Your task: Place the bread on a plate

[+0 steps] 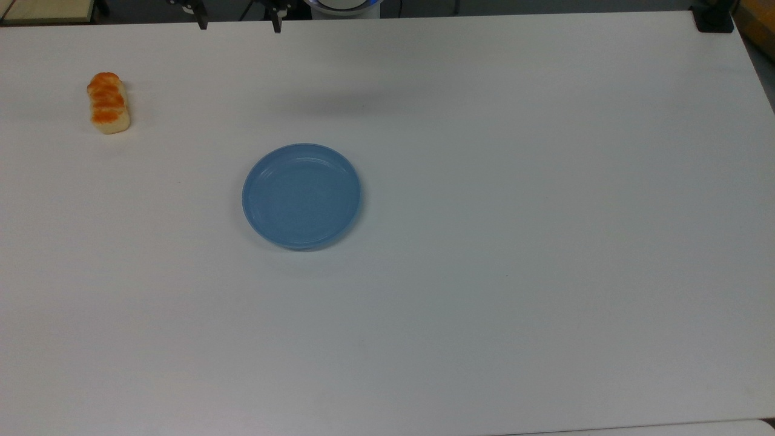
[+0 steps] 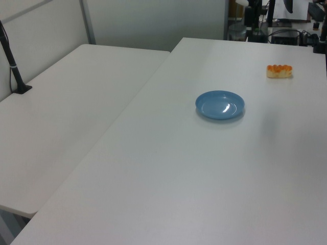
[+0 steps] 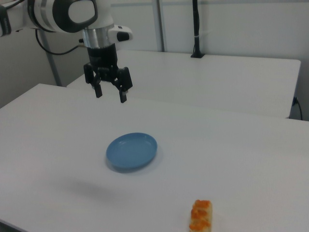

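Observation:
The bread [image 1: 109,103] is a small loaf with an orange-brown top, lying on the white table near the top view's upper left. It also lies at the left view's upper right [image 2: 279,71] and at the right view's bottom edge [image 3: 201,216]. The light-blue plate [image 1: 301,195] sits bare mid-table, also seen as the plate [image 2: 220,105] and the plate [image 3: 132,151]. My gripper [image 3: 110,94] hangs open high above the table, well clear of the plate and far from the bread. Its fingertips [image 1: 277,26] poke in at the top view's upper edge.
A second white table [image 2: 76,97] adjoins on the left view's left, with a black post [image 2: 13,66] on it. A black clamp [image 1: 713,19] sits at the table's corner in the top view's upper right.

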Motion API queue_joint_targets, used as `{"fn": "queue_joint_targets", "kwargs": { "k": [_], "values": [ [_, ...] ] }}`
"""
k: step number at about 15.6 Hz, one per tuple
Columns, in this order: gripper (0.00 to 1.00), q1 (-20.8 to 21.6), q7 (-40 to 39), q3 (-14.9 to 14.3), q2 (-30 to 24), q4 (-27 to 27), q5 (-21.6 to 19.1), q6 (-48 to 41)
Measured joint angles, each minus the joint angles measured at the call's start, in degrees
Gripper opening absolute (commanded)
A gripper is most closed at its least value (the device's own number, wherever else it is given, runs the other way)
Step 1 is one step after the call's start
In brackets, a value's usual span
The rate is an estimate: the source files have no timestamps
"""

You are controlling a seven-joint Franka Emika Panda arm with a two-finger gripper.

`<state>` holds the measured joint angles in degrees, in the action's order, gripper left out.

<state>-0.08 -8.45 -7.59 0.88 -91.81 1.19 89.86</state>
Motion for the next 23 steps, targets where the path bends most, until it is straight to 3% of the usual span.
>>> {"fn": "queue_joint_targets", "kwargs": {
  "k": [5, 9, 14, 18, 23],
  "values": [
    [1.00, -3.0, -9.2, -1.1, -1.8, -1.8, 0.9, -4.5],
    [1.00, -7.7, -12.4, -3.0, -6.3, -11.7, 1.1, 5.2],
    [1.00, -13.3, -26.8, -5.6, -8.2, -19.2, 1.1, 8.1],
    [1.00, -14.0, -32.5, -9.2, -7.1, -23.5, 1.1, 15.9],
    [1.00, -14.4, -33.3, -9.4, -0.1, -25.0, 1.1, 27.1]
  ]
}}
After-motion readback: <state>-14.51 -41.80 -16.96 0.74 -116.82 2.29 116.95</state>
